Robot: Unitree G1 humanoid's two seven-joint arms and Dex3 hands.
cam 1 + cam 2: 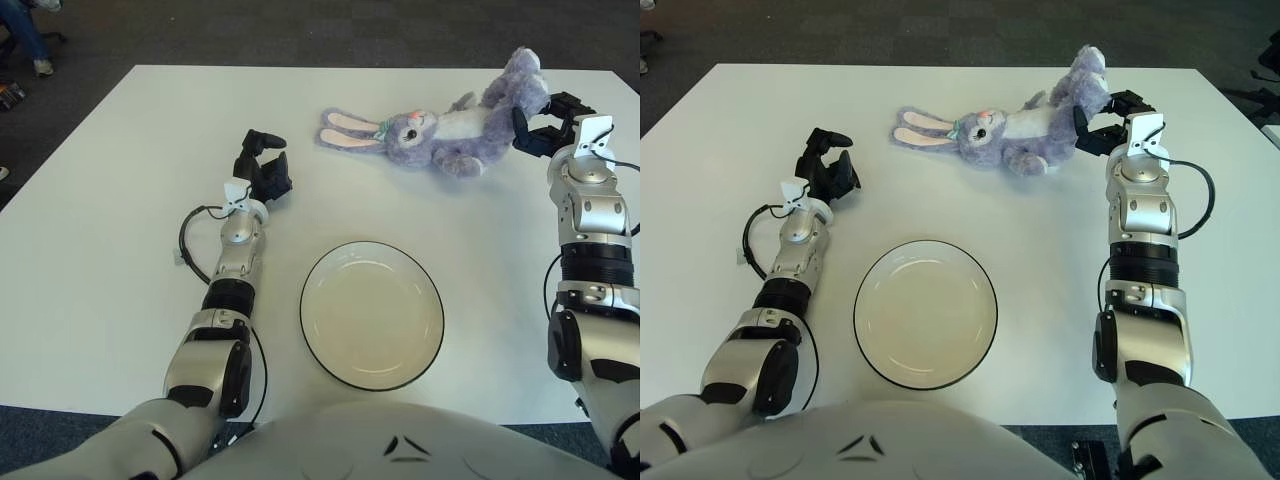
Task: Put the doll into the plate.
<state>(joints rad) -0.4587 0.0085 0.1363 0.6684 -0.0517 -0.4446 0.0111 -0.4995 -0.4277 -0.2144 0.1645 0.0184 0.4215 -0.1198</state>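
Note:
A purple and white bunny doll [440, 130] lies on its side on the white table, at the back right, ears pointing left. My right hand [545, 125] is at the doll's right end, its fingers closed around the doll's raised leg [515, 85]. An empty white plate [372, 315] with a dark rim sits near the front middle, well in front of the doll. My left hand [262, 165] shows to the left of the plate and the doll, fingers relaxed and holding nothing.
The white table [120, 200] spans the view, with dark carpet [300, 30] beyond its far edge. A black cable [190, 240] loops beside my left forearm. A person's feet [30, 40] show at the far left corner.

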